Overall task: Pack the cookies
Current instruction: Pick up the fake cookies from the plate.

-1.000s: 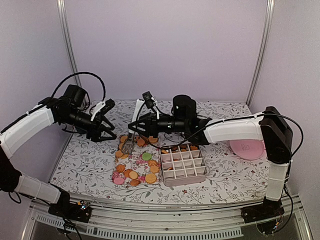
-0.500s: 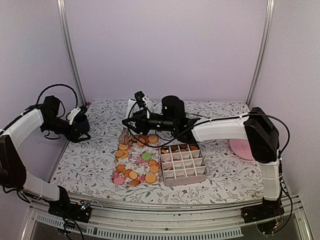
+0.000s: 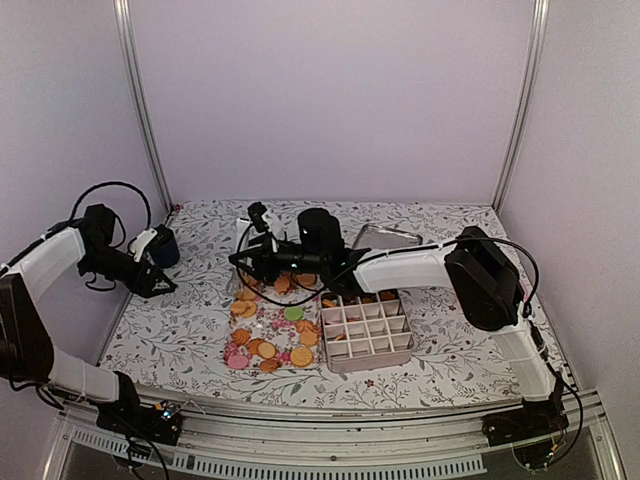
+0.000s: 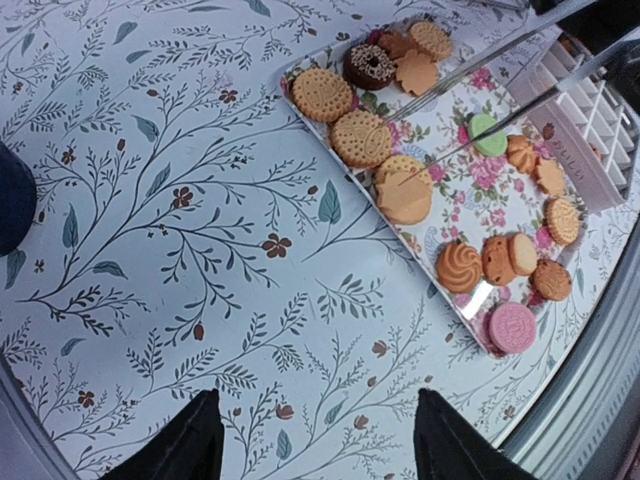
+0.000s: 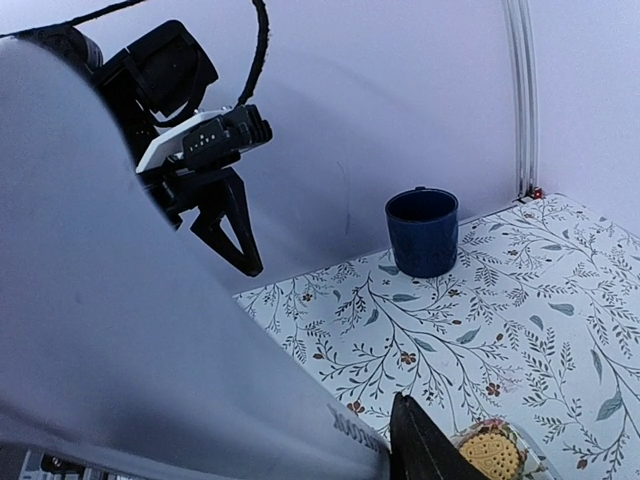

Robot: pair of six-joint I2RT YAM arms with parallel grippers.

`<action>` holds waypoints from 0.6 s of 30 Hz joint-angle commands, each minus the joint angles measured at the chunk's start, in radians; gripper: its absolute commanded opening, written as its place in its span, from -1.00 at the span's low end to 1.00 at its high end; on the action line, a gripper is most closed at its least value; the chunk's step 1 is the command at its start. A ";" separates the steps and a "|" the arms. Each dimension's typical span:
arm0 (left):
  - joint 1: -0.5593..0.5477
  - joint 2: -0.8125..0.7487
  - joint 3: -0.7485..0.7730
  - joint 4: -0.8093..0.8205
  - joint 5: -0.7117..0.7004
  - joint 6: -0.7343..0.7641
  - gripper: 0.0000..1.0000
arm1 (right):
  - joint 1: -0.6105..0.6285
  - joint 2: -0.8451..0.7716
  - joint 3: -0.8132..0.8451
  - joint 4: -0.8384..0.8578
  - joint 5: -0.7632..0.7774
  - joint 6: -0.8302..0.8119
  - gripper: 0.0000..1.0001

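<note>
**Right tool** [image 3: 248, 262]: holding the handle end of metal tongs [image 4: 520, 113], to judge by the blades running out from it in mid-air. The clasp itself is lying out of view, and only one dark finger [image 5: 418, 448] is showing.

**Tong blades:** thin, bright and springy-looking. They are standing apart and pinching nothing, with the lower tip hovering at a tan biscuit.

**Beneath the tips:** the cookies [image 4: 405, 195] are lying loose on a rectangular rose-print tray [image 4: 460, 205]. They are flat rounds, mostly orange-tan with embossed faces, plus one green, one pink and one dark sprinkled ring.

**Beside the tool's arm:** a pale partitioned box [image 3: 370, 360] is sitting next to the tray, a rigid grid of square cells, most looking vacant.

**Step in hand (judgement):** selecting a cookie. The next move is calling for squeezing the blades gently on one brittle-looking rim, then lifting it and carrying it to a free cell.

**Left tool** [image 4: 320, 440]: hanging wide open and holding nothing, well beyond the tray, over the leaf-print tabletop [image 4: 180, 200]. A dark blue mug [image 5: 422, 232] is standing near it.
</note>
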State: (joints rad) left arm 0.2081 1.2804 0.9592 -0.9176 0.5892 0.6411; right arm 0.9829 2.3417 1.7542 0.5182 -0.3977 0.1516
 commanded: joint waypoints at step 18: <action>0.012 -0.017 -0.009 0.049 0.027 -0.016 0.32 | 0.026 0.041 -0.012 0.030 -0.032 -0.017 -0.05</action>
State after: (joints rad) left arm 0.2100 1.2697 0.9531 -0.8925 0.5941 0.6361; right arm 0.9947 2.4046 1.7786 0.5335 -0.4046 0.1368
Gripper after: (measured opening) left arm 0.660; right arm 0.476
